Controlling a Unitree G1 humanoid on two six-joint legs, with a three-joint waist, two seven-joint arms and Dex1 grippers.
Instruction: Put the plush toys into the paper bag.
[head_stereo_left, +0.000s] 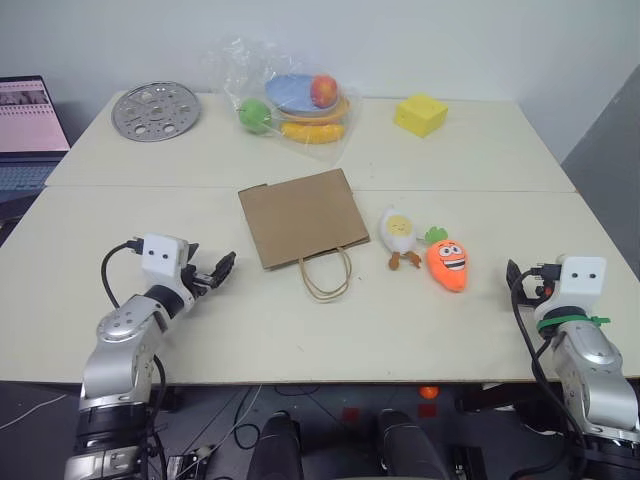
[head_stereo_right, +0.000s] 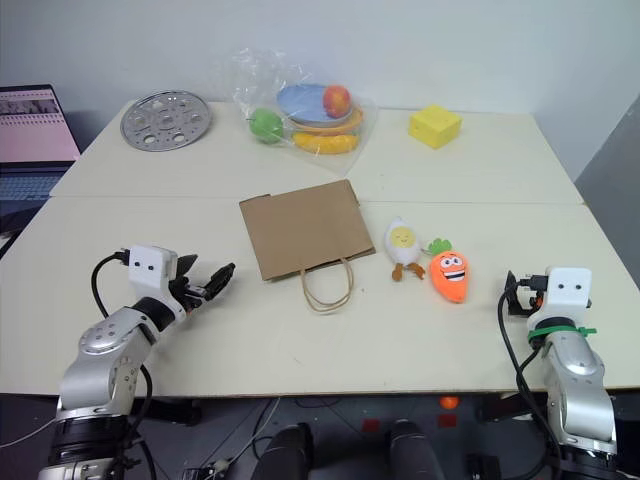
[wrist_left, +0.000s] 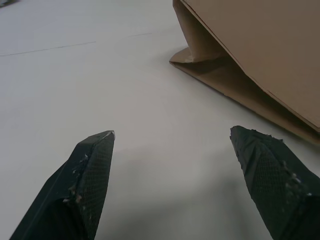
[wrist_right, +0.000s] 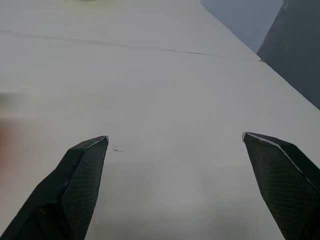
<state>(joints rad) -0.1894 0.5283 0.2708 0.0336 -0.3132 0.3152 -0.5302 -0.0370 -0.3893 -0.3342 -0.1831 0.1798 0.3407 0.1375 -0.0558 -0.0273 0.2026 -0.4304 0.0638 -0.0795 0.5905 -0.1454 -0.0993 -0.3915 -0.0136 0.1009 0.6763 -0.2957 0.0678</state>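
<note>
Two plush toys (head_stereo_left: 425, 250), one paper bag (head_stereo_left: 300, 216).

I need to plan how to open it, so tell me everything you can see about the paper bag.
The paper bag is plain brown kraft paper, lying flat and folded shut on the table, slightly skewed. Its thin cord loop handles trail from its mouth toward the robot. The left wrist view shows creased side folds at one corner. The egg plush lies just beside it, apart. Neither gripper touches it.

Matt kraft paper bag (head_stereo_left: 298, 217); table (head_stereo_left: 140, 215) smooth, probably laminate.
</note>
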